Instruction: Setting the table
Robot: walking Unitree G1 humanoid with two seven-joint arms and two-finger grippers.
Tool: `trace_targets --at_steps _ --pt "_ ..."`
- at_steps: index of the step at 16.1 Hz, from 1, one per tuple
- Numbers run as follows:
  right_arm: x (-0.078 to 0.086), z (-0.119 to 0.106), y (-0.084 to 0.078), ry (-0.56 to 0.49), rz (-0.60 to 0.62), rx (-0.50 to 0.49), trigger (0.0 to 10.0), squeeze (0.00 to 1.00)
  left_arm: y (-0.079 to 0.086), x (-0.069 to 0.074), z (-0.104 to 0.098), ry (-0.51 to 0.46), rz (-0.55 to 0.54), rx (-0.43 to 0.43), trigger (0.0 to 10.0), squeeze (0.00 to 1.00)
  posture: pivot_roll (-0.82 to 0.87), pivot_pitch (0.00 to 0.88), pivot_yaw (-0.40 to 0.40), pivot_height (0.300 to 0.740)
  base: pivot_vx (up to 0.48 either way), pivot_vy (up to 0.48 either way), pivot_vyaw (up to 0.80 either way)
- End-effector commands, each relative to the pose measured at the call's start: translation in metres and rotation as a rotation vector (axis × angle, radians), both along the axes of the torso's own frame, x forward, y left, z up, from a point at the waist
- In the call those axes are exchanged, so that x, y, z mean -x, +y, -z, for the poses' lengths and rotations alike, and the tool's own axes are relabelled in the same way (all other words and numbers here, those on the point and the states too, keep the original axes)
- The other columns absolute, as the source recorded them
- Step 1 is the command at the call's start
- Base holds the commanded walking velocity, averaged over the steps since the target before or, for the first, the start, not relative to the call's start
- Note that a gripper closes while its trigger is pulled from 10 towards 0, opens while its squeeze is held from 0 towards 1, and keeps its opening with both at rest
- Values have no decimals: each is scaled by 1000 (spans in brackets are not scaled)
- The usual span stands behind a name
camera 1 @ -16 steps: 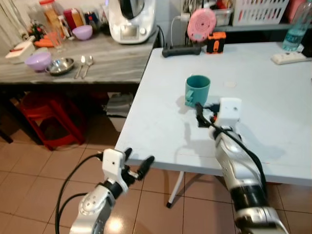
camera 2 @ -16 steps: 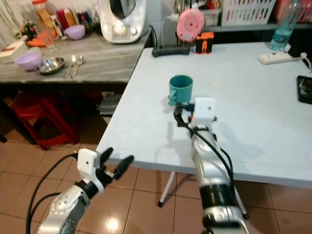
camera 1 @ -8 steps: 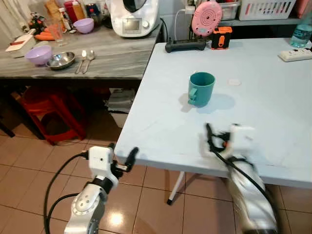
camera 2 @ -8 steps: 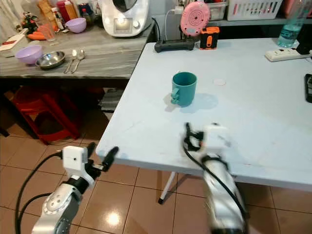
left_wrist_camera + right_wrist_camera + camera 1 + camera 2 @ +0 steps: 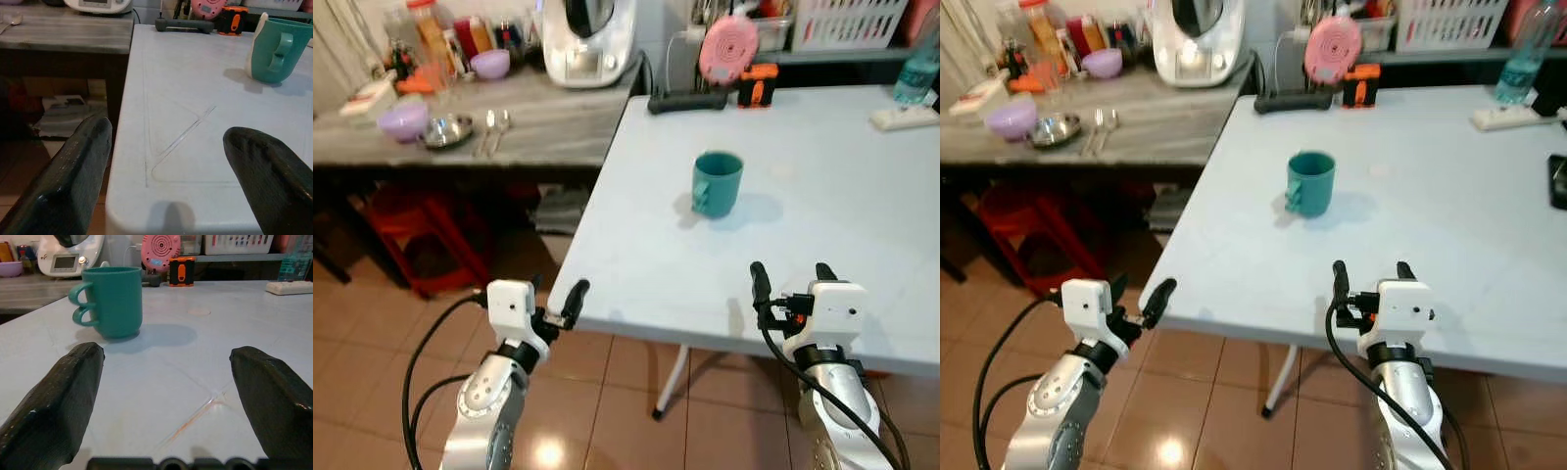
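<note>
**Standing off from the teal mug, both grippers empty**

Looking across the pale table [image 5: 636,245] at a teal mug [image 5: 716,183], upright near the middle, well back from the near edge. Right gripper [image 5: 789,278] low at that near edge, fingers spread wide, nothing between them. Left gripper [image 5: 555,302] just off the table's near-left corner, fingers parted too and holding nothing.

Key relation: mug straight ahead of the right gripper and a touch toward the robot's left, well apart from the fingertips. Right arm clearly the nearer one; left gripper off to the side, mug lying diagonally away to its right. Seen from the right wrist, mug [image 5: 111,301] ahead between the two black fingers [image 5: 54,401], nearer the left-hand one in that view.

Mug itself: plain teal, straight walls, mouth up, double-looped handle turned toward the robot's left, soft shadow on the tabletop beside it. Inside teal too; whether empty, cannot tell.

Over on the grey counter [image 5: 509,132]: lilac bowl [image 5: 404,120], steel bowl [image 5: 447,130], two spoons [image 5: 494,125]. Probably the next pieces to fetch for the setting; all closer to the left arm, yet out of reach from this stance.
</note>
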State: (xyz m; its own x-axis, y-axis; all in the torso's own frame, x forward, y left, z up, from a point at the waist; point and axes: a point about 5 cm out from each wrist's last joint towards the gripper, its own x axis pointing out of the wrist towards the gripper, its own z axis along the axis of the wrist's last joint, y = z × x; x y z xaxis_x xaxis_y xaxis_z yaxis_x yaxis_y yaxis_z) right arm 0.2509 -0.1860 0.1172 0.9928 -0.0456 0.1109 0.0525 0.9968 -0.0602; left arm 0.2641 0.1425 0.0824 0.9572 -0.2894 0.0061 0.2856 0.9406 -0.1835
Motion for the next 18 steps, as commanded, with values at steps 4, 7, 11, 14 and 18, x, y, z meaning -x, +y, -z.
trace_targets --at_steps 4,7,11,14,18 --pt "-3 -6 10 -10 -46 4 10000 0 2 3 2 -3 4 1 10000 0 -48 2 124 740 378 0 0" --pt "-3 -6 12 -6 -55 3 10000 0 2 4 2 -4 4 4 10000 0 -44 5 120 740 381 0 0" --pt "-2 -4 15 3 -64 3 10000 0 2 6 4 3 3 7 10000 0 -44 10 121 740 362 0 0" --pt "-1 -1 18 18 -77 -4 10000 0 2 8 6 3 13 -22 10000 0 -43 12 126 740 0 0 0" --pt "1 9 28 62 -125 -12 10000 0 3 12 11 16 36 -44 10000 0 -36 13 127 740 0 0 0"
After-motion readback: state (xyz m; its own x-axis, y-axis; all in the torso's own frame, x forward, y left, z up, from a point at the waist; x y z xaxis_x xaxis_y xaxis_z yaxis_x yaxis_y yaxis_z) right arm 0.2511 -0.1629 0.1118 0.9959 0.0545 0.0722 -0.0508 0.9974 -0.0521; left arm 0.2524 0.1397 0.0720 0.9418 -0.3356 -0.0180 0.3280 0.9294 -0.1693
